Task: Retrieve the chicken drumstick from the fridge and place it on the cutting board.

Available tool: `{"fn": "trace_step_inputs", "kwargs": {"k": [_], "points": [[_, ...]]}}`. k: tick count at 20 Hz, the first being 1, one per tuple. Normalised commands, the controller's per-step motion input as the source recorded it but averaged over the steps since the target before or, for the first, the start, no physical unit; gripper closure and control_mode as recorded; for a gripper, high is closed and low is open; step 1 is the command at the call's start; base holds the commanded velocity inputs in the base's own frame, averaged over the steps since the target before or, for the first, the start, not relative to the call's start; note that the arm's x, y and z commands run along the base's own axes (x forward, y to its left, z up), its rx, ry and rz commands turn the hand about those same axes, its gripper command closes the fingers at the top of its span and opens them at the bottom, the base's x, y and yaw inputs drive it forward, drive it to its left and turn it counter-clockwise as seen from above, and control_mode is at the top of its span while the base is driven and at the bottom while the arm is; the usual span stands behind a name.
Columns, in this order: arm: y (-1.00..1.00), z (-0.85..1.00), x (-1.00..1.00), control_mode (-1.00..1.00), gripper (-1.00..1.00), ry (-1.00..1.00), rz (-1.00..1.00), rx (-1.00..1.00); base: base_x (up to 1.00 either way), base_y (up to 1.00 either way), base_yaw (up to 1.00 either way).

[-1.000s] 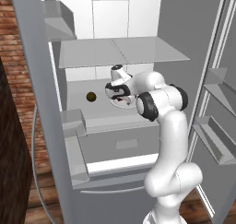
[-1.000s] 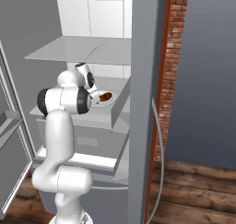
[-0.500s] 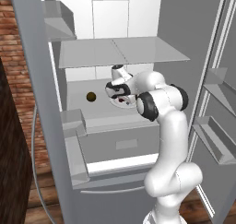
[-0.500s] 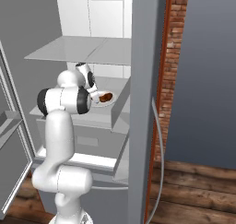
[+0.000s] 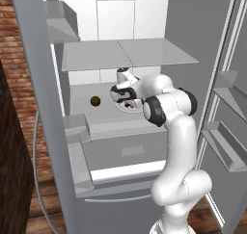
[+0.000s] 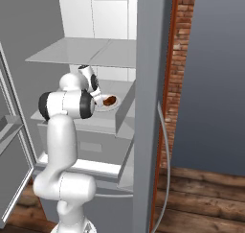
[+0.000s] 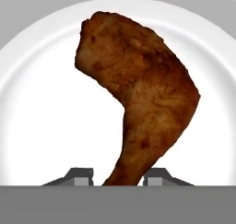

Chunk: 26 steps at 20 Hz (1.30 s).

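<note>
Fridge (image 5: 144,50) interior: drumstick (image 7: 138,108) lies on plate (image 7: 41,126), frame centre. Gripper (image 7: 118,177) fingers straddle its thin bone end; contact unclear. Risk: narrow end slips when lifted.

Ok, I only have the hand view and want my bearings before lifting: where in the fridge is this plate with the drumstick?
Observer: The white plate holding the chicken drumstick sits on the shelf directly above the drawer, beneath the glass shelves.
Operator: Anything else on that shelf?
Observer: A small dark olive-brown ball, apart from the plate, to its left in the left base view.
Operator: And the doors?
Observer: The door with bins stands open beside the arm.
</note>
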Motion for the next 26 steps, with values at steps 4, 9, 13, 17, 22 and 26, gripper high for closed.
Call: {"fn": "trace_step_inputs", "kwargs": {"k": [4, 9, 13, 17, 22, 26], "points": [[-0.05, 0.00, -0.03, -1.00, 1.00, -0.04, 0.15, 0.00, 0.00, 0.00, 0.00], [-0.10, 0.00, -0.06, -1.00, 1.00, -0.05, 0.25, 0.00, 0.00, 0.00, 0.00], [-0.18, 0.00, -0.01, -1.00, 1.00, -0.02, 0.29, 0.00, 0.00, 0.00, 0.00], [-0.28, 0.00, 0.00, -1.00, 1.00, -0.01, 0.30, 0.00, 0.00, 0.00, 0.00], [-0.22, 0.00, 0.00, -1.00, 1.00, -0.05, 0.29, 0.00, 0.00, 0.00, 0.00], [-0.01, 0.00, 0.00, -1.00, 1.00, -0.03, 0.15, 0.00, 0.00, 0.00, 0.00]]}}
